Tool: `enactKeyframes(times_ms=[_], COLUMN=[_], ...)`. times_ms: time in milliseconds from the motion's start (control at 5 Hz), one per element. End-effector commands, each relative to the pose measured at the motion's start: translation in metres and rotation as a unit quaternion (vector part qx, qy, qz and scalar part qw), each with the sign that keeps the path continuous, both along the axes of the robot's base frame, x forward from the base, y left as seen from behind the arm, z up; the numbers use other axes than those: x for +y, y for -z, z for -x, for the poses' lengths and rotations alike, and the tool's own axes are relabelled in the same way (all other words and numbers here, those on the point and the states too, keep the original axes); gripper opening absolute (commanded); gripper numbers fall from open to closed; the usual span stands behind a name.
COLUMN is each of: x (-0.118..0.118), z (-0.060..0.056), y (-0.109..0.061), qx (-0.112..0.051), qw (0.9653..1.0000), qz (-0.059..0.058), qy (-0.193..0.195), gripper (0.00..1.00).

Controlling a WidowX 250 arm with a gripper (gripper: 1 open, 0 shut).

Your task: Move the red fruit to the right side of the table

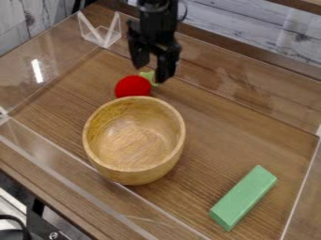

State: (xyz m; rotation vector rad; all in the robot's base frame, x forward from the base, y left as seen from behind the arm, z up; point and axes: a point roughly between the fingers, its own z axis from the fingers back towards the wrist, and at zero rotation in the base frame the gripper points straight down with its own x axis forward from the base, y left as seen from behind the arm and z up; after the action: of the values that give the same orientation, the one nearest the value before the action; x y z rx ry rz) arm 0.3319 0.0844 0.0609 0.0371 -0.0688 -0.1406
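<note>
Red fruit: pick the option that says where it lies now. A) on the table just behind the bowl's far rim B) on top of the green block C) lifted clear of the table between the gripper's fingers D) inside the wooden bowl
A: the red fruit rests on the table just beyond the wooden bowl, with the open gripper at its upper right, not holding it.

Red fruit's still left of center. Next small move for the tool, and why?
Probably lower the open tool around the red fruit and close. The fruit lies free on the table behind the wooden bowl, left of center, with the tool just above and beside it.
</note>
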Motion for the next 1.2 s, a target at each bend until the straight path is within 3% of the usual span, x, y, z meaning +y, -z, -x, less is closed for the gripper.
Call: enactKeyframes(times_ms=[0, 200, 400, 600, 800, 1000], x=[-0.002, -0.012, -0.017, -0.022, -0.023, -0.022], z=[-0.003, -0.004, 0.001, 0.004, 0.010, 0.018], y=[0.003, 0.016, 0.006, 0.000, -0.004, -0.010], qx=[-0.015, -0.009, -0.013, -0.012, -0.012, -0.018], qw=[0.9996, 0.9993, 0.9993, 0.9993, 0.9982, 0.9966], qz=[-0.006, -0.004, 0.005, 0.013, 0.020, 0.025], qy=[-0.022, -0.036, -0.035, -0.032, -0.055, -0.077], gripper=[1.00, 0.00, 0.00, 1.00, 1.00, 0.00])
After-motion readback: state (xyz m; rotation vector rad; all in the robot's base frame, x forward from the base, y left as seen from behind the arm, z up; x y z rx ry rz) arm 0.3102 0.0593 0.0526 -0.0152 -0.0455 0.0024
